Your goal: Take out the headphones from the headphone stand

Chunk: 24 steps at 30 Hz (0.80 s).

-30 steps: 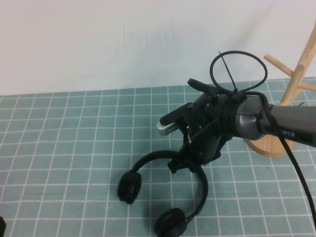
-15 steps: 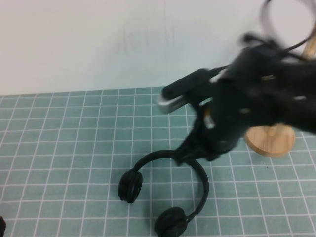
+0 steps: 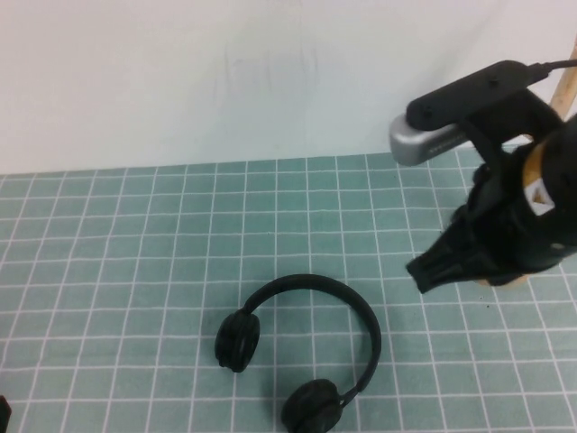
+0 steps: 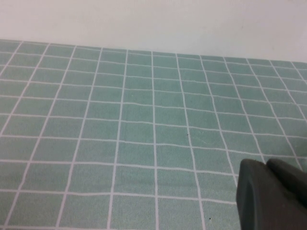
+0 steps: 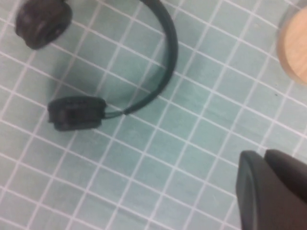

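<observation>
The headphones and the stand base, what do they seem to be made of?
The headphones: matte black, likely plastic headband; the ear cups look like soft foam or fabric padding. The headphone stand: light wood, shown by its pale tan smooth disc base. The right gripper is above the mat near the stand; the left gripper is over bare mat.

**Backdrop and work surface**

A green mat (image 3: 135, 271) with a white square grid is covering the table from edge to edge. A plain white wall (image 3: 225, 72) is rising straight behind it. Soft, even light is falling throughout, casting only faint shadows.
</observation>
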Each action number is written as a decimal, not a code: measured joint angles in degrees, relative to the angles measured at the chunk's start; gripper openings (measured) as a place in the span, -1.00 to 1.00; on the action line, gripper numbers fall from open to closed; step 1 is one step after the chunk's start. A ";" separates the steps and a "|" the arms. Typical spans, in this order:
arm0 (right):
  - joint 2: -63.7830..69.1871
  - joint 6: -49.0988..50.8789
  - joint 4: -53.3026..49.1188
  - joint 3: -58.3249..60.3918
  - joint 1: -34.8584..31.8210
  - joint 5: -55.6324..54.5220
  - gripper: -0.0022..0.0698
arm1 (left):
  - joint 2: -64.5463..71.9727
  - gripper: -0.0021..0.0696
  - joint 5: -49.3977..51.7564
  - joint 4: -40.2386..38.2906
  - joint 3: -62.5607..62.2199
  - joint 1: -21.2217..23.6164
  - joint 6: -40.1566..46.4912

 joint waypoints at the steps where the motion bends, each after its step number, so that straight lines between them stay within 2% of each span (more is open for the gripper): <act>1: -0.66 -0.45 -0.01 0.14 0.00 0.50 -0.96 | 0.00 -0.95 0.00 0.00 0.00 0.00 0.00; 6: -6.30 -5.51 -2.97 2.33 -2.38 0.91 -0.96 | 0.00 -0.95 0.00 0.00 0.00 0.00 0.00; 10: -16.44 -8.40 -5.47 9.61 -13.47 -4.43 -0.96 | 0.00 -0.95 0.00 0.00 0.00 0.00 0.00; 16: -36.29 -11.57 -6.78 33.29 -29.85 -31.08 -0.96 | 0.00 -0.95 0.00 0.00 0.00 0.00 0.00; 17: -39.63 -11.60 -11.75 46.60 -32.10 -35.98 -0.96 | 0.00 -0.95 0.00 0.00 0.00 0.00 0.00; 18: -42.85 -11.31 -8.90 42.64 -34.27 -40.53 -0.96 | 0.00 -0.95 0.00 0.00 0.00 0.00 0.00; 19: -45.23 -10.52 -9.41 46.14 -35.90 -43.78 -0.96 | 0.00 -0.95 0.00 0.00 0.00 0.00 0.00; 20: -48.03 -8.88 -11.71 56.88 -37.97 -47.44 -0.96 | 0.00 -0.95 0.00 0.00 0.00 0.00 0.00; 24: -57.74 -2.64 -11.42 66.75 -45.13 -57.87 -0.96 | 0.00 -0.95 0.00 0.00 0.00 0.00 0.00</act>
